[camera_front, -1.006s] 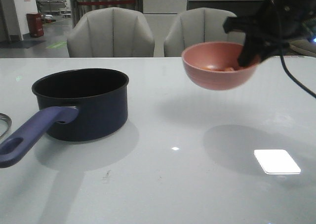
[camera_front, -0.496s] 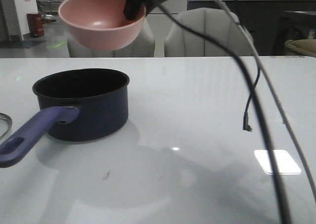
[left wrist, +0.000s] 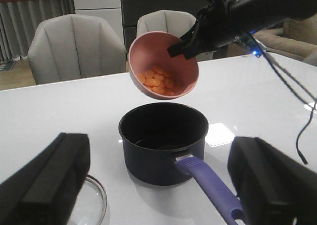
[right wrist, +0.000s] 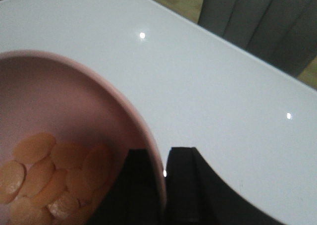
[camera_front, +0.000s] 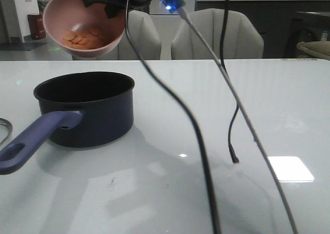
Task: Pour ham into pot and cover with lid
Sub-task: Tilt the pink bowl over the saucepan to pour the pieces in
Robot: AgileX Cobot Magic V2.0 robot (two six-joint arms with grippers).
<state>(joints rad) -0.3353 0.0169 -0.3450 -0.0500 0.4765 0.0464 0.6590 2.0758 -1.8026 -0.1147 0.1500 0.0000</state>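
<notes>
My right gripper (right wrist: 166, 185) pinches the pink bowl (camera_front: 85, 22) by its rim, tipped above the pot (camera_front: 85, 107) with the ham (camera_front: 82, 37) still inside. Left gripper (left wrist: 158, 185) spread, idle near the lid (left wrist: 94, 202).

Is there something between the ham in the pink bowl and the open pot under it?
Nothing visible. The ham lies in the tilted pink bowl, held by the right gripper above the pot, whose mouth is uncovered; the lid lies on the table beside it.

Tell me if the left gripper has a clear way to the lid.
Probably yes: the left gripper is open and empty, the lid lies bare on the table beside the pot, nothing covering it.
</notes>
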